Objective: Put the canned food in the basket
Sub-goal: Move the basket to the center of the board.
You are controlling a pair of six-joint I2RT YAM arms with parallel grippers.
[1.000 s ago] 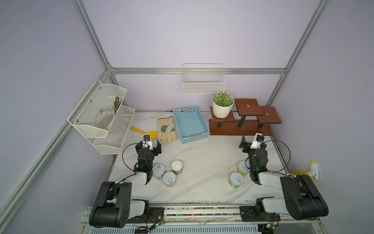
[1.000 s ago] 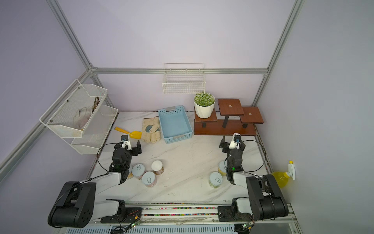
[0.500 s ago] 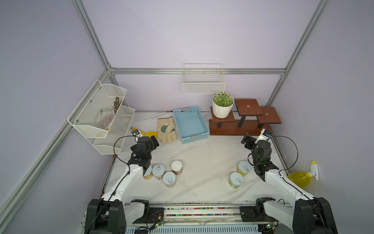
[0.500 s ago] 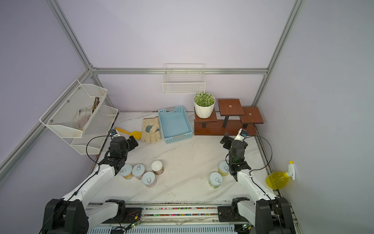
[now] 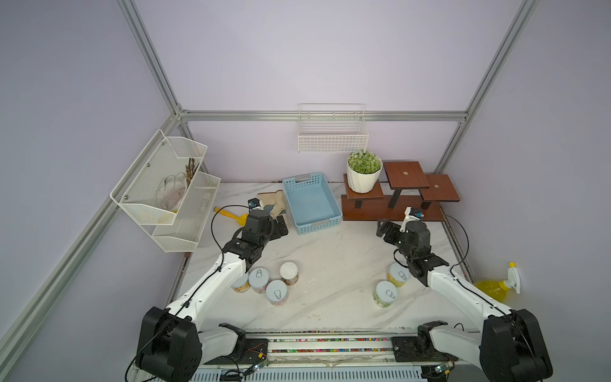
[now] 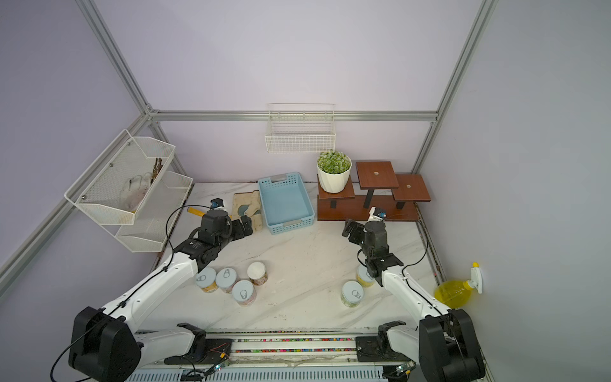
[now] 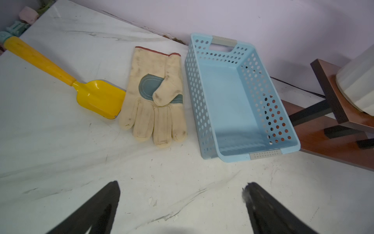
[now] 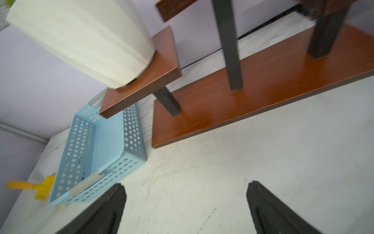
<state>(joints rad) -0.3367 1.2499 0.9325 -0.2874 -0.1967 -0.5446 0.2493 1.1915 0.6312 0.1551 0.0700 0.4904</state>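
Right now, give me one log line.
left gripper open, empty | right gripper open, empty | basket empty | six cans on table

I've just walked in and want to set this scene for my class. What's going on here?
A two-armed robot is meant to put canned food into the blue basket, but nothing is packed yet and the basket is empty. The left hand and the right hand are both open and hold nothing, poised above the marble table towards the basket's end. Four cans stand grouped on the robot's left and two cans on its right, all on the table.
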